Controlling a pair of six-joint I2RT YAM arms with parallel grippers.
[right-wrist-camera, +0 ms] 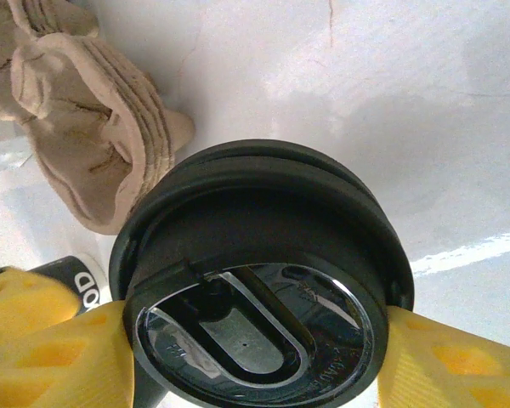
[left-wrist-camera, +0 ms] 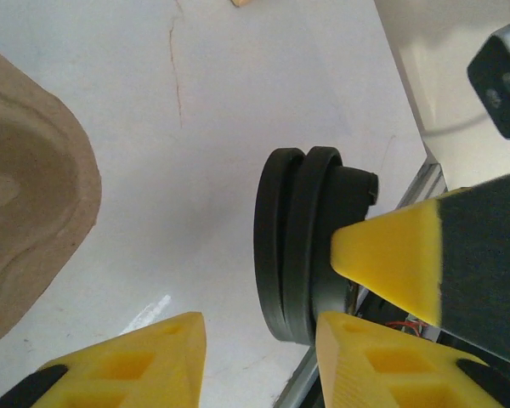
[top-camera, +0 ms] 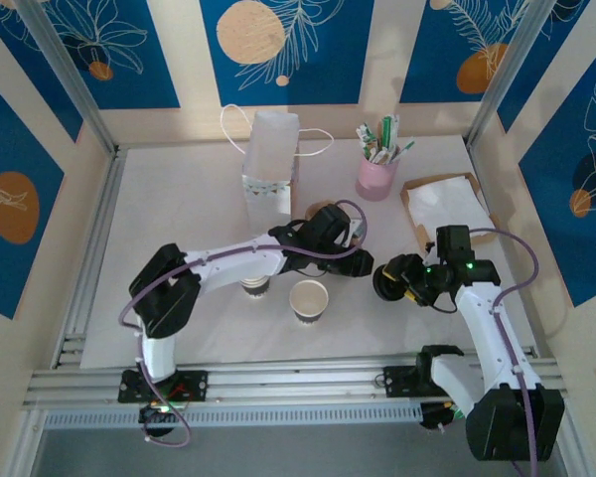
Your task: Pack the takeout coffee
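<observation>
My right gripper (right-wrist-camera: 255, 340) is shut on a black lid (right-wrist-camera: 255, 280), held on its side well above the table; edge-on, the black lid (left-wrist-camera: 302, 246) shows two stacked rims. My left gripper (left-wrist-camera: 259, 365) is open beside it. Its right finger (left-wrist-camera: 382, 361) touches the lid's lower edge and its left finger (left-wrist-camera: 127, 365) stands well clear. From above, both grippers meet at the lid (top-camera: 385, 278). A lidless cream cup (top-camera: 309, 300) stands at centre. Another paper cup (top-camera: 255, 286) sits under my left forearm, top hidden. The takeout coffee is in view.
A white paper bag (top-camera: 271, 159) stands at the back. A pink holder of sachets (top-camera: 375, 177) is to its right, then a cardboard box of napkins (top-camera: 445, 204). Stacked brown pulp cup trays (right-wrist-camera: 85, 136) lie just behind the lid.
</observation>
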